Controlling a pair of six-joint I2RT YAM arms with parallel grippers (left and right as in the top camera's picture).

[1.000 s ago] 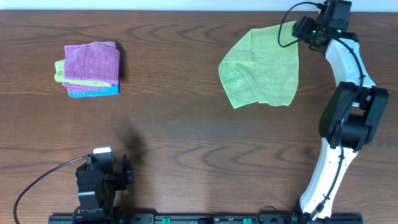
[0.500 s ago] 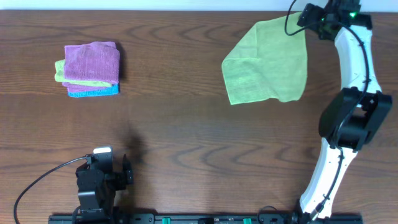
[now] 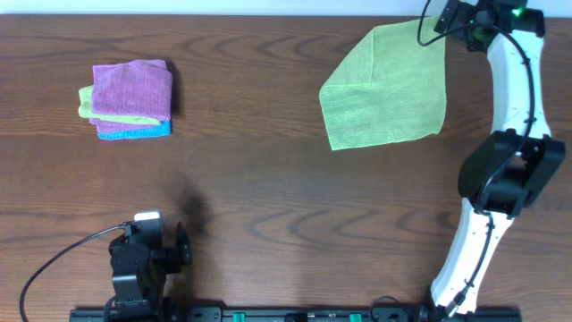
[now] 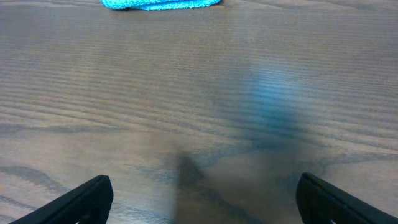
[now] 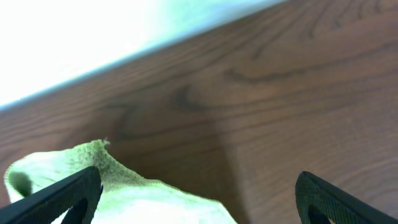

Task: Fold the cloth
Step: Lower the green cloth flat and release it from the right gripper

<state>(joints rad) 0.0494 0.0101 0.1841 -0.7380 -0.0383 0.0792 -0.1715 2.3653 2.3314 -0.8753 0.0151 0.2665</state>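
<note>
At seven o'clock on the dark wooden table (image 3: 268,179), the left gripper (image 4: 205,196) is resting with jaws spread wide. Toward one o'clock, the bright lime-green square microfibre cloth (image 3: 384,85) is lying spread out. At its far corner the right gripper (image 5: 199,196) is gaping wide, gripping nothing.

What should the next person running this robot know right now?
Left gripper: open, empty, low over the near-left part of the wooden table.
Right gripper: open, holding nothing, at the far right corner of the bright lime-green square microfibre cloth.
Cloth: mostly spread at the table's far right; a left flap looks doubled over.
Done: no finished fold. Left: grasp an edge, fold it over.
Stack of folded pink-purple, green and teal-blue cloths, far left: leave it.
</note>
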